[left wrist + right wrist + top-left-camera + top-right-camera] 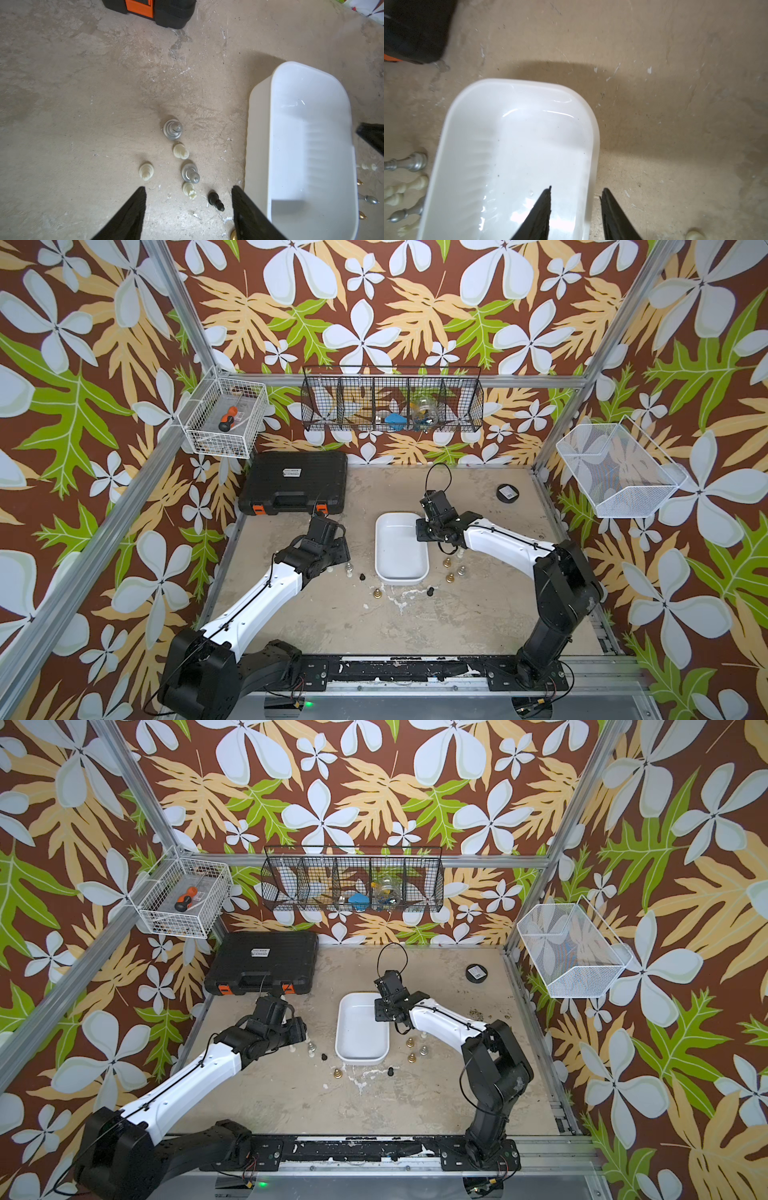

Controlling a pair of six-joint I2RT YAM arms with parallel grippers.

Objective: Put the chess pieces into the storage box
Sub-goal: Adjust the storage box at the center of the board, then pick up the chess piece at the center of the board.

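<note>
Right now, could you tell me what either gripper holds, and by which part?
Nothing is held. The left gripper hangs open over chess pieces; the right gripper stands open astride the storage box rim.

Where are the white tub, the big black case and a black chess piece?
white tub [399,551]: top view, its bare floor.
black case [307,485]: top view, middle of its lid.
black chess piece [213,197]: left wrist view, its wide base.

In both top views the left arm [266,593] hides some chess pieces [180,151] beneath its wrist. In the left wrist view a gold piece [233,235] sits half behind a black finger [249,218] — cut by the edge. The black case [413,31] in the right wrist view is only a blurred, cropped corner
</note>
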